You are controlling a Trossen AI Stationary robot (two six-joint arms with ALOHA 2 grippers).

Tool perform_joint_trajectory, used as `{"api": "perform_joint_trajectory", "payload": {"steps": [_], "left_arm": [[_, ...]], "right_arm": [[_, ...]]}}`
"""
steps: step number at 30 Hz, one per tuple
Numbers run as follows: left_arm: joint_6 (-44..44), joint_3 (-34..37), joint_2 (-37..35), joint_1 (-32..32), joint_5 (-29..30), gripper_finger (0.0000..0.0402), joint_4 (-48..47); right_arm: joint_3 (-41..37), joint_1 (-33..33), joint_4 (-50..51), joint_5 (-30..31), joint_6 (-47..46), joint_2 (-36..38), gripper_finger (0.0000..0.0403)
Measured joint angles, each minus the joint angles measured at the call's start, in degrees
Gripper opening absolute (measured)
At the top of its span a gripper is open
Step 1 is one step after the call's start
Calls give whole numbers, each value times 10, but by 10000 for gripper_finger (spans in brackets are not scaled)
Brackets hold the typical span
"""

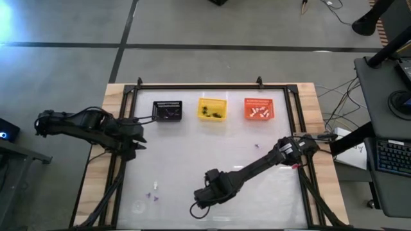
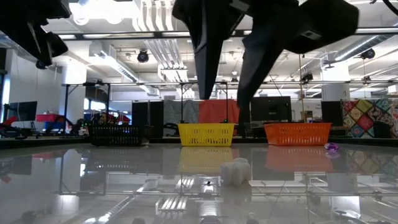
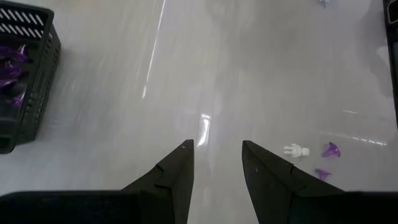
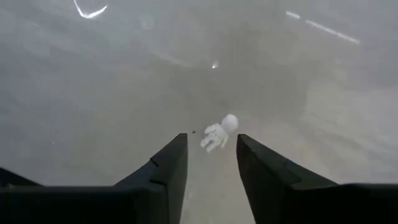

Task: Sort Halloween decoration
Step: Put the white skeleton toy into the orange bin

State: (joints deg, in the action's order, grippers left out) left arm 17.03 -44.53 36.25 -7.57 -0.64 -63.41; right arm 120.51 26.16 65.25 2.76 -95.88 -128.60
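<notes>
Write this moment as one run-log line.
right gripper: open over small white figure trinket | left gripper: open, near black plastic basket

The left gripper (image 3: 217, 163) hangs above the bare glossy table (image 3: 186, 74), its two dark fingers (image 3: 177, 171) apart with nothing between them. A black basket (image 3: 31, 81) stands at one edge of the view with purple trinkets (image 3: 9, 68) visible inside it through the slotted wall. Out on the table, well apart from the basket, a small white figure (image 3: 296, 150) lies just beside two purple trinkets (image 3: 330, 150), neither touched by the fingers.
</notes>
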Motion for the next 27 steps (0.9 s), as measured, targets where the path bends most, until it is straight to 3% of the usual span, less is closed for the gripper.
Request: {"api": "perform_joint_trajectory", "payload": {"steps": [6,12,20,27], "left_arm": [[0,0,-14,0,0,118,-15],[1,0,-31,0,0,118,-15],[11,0,-46,0,0,118,-15],[15,0,-45,0,0,118,-14]], "right_arm": [[-36,4,-63,-2,-84,0,156],[-65,6,-91,-10,-119,-1,153],[-97,12,-101,-30,-132,-1,155],[-151,10,-183,-30,-127,2,147]]}}
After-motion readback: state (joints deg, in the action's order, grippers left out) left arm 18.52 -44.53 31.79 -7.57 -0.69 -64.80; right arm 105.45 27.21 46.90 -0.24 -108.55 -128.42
